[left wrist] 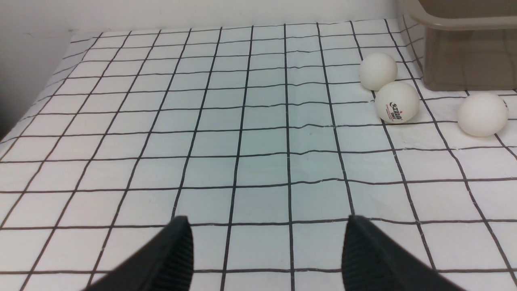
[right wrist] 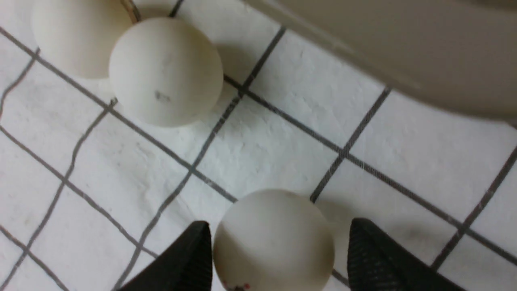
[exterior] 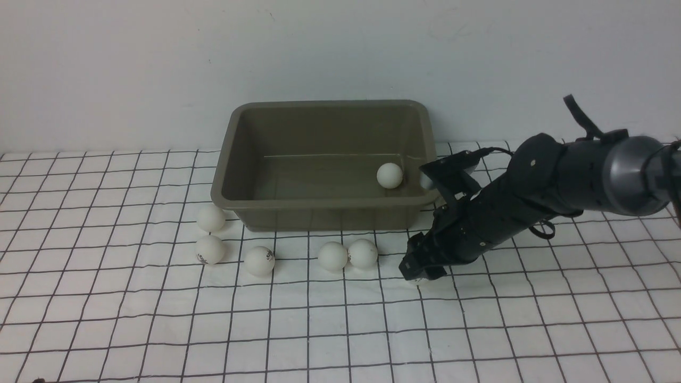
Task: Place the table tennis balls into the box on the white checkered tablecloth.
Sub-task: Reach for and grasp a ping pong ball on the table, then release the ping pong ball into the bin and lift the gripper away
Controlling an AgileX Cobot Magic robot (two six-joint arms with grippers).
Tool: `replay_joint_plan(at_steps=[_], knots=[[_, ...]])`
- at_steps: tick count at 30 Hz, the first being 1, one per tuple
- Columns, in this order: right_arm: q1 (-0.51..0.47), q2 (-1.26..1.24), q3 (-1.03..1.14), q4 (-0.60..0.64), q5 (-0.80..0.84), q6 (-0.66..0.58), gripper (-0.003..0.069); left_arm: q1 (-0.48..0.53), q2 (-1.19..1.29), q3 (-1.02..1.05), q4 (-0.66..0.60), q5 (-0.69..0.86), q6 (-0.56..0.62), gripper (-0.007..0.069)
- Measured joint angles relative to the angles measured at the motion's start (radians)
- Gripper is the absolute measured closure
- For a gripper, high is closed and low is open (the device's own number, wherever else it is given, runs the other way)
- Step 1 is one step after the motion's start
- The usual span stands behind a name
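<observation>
Right gripper (exterior: 421, 272) is down on the white checkered tablecloth (exterior: 479, 330), just off the near right corner of the box (exterior: 319, 205), with its jaws straddling one ball (right wrist: 274, 238). In the wrist view one of the fingers (right wrist: 194, 254) sits right against the ball and the other seems to have a thin sliver of shadow beside it. I'd call it not clenched yet, though the view is tight enough that I wouldn't swear to it. So my read is we're at the grasp step for this ball.

Next move, I reckon: close gently (these things are light and slick and love to squirt out), lift straight up, then carry it far and left over the near rim and let go.

Working outward, a touching pair (exterior: 348, 254) sits just left of the gripper, near enough to get nudged. Further left there's a logo ball (exterior: 259, 260), then two more (exterior: 210, 234) by the box's near left corner. One ball (exterior: 389, 175) lies inside the box, towards its right end.

Left gripper (left wrist: 266, 226) hangs spread wide over bare cloth with nothing in it, well apart from the nearest balls.
</observation>
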Motion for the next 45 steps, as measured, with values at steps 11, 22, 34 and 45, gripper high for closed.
replay_joint_plan(at_steps=[11, 22, 34, 45], knots=[[0.000, 0.001, 0.000, -0.077, 0.009, 0.046, 0.0306, 0.000, 0.000, 0.000, 0.000, 0.000, 0.000, 0.0177], [0.001, -0.131, -0.001, -0.343, 0.046, 0.201, 0.0306, 0.000, 0.000, 0.000, 0.000, 0.000, 0.000, 0.0177], [0.001, -0.310, -0.010, -0.328, 0.024, 0.183, 0.0306, 0.000, 0.000, 0.000, 0.000, 0.000, 0.000, 0.0177], [0.001, -0.035, -0.304, -0.157, 0.023, 0.051, 0.0306, 0.000, 0.000, 0.000, 0.000, 0.000, 0.000, 0.0177]])
